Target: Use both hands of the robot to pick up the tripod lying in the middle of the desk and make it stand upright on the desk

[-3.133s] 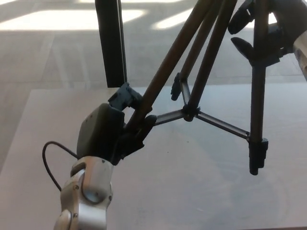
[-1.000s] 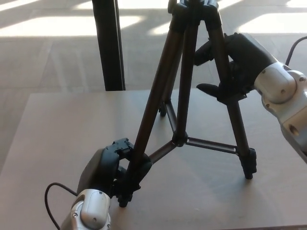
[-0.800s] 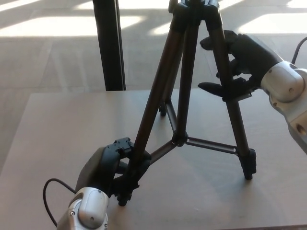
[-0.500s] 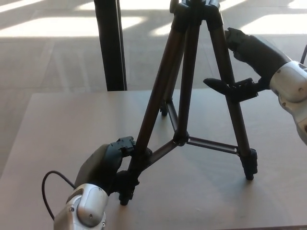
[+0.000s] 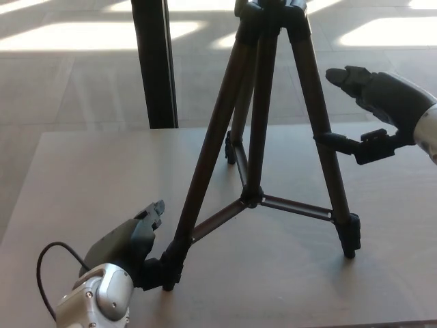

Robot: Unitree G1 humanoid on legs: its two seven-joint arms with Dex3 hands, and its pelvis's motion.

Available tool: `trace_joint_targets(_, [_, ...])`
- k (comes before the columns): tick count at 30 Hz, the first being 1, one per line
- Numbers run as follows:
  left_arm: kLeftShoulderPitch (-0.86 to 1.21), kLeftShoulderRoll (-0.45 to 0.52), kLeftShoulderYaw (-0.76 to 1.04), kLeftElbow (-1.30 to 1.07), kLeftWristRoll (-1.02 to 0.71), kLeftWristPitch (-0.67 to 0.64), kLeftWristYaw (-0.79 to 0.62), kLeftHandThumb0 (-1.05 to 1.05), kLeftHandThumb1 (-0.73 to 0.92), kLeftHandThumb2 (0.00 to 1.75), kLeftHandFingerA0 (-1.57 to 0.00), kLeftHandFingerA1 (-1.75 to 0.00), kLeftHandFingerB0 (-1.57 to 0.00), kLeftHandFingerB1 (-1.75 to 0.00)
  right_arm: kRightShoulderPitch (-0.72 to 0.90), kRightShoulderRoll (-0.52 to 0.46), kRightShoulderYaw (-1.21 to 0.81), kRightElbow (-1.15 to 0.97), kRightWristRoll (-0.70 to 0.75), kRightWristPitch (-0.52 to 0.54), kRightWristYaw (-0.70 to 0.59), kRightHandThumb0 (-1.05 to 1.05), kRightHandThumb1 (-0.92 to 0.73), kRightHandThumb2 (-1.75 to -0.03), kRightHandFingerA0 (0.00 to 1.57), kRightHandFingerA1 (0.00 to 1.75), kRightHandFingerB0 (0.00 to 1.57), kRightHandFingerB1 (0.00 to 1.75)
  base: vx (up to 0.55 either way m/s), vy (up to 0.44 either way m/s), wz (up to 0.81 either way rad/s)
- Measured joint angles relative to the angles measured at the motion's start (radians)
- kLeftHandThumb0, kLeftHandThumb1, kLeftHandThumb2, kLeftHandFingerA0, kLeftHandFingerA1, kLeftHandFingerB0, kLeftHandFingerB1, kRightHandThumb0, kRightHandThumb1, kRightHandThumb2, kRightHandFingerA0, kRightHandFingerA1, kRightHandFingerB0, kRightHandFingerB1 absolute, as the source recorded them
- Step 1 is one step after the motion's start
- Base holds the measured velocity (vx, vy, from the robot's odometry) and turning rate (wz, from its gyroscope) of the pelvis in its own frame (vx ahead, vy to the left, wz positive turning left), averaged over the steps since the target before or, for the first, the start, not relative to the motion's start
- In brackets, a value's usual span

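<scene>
— How is the scene lit?
— Bright daylight patches are seen on the floor behind; soft shadows are cast toward the camera on the bench.
— And sharpness?
— Mild softness is noted throughout.

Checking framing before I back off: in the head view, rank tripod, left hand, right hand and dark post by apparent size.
1. tripod
2. dark post, cut off at the top
3. left hand and right hand: look alike, and the left is nearer the camera, so unranked.

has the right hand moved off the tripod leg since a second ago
Not yet. The right hand has opened, fingers apart, one still against the tripod, which stands where it was against the dark post.
</scene>
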Motion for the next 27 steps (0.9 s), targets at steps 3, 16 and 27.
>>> trace_joint_targets(3, [-0.008, 0.012, 0.006, -0.002, -0.001, 0.014, -0.008, -1.05, 0.77, 0.65, 0.0, 0.0, 0.0, 0.0, 0.025, -0.003, -0.027, -0.015, -0.003, -0.012, 0.018, -1.05, -0.73, -0.64, 0.0, 0.0, 0.0, 0.0, 0.0, 0.0, 0.0])
trace_joint_targets(16, [-0.113, 0.141, 0.293, -0.078, -0.131, 0.035, -0.118, -1.0, 0.66, 0.81, 0.0, 0.0, 0.0, 0.0, 0.199, -0.175, -0.205, -0.173, 0.01, -0.031, 0.121, -1.05, -0.81, -0.65, 0.0, 0.0, 0.0, 0.0, 0.0, 0.0, 0.0])
trace_joint_targets(27, [-0.118, 0.186, 0.62, -0.101, -0.299, 0.089, -0.23, -1.04, 0.69, 0.86, 0.0, -0.3, 0.0, -0.12, 0.401, -0.203, -0.472, -0.184, 0.05, -0.056, 0.151, -1.02, -0.69, -1.04, 0.0, 0.15, 0.0, 0.0, 0.0, 0.0, 0.0])
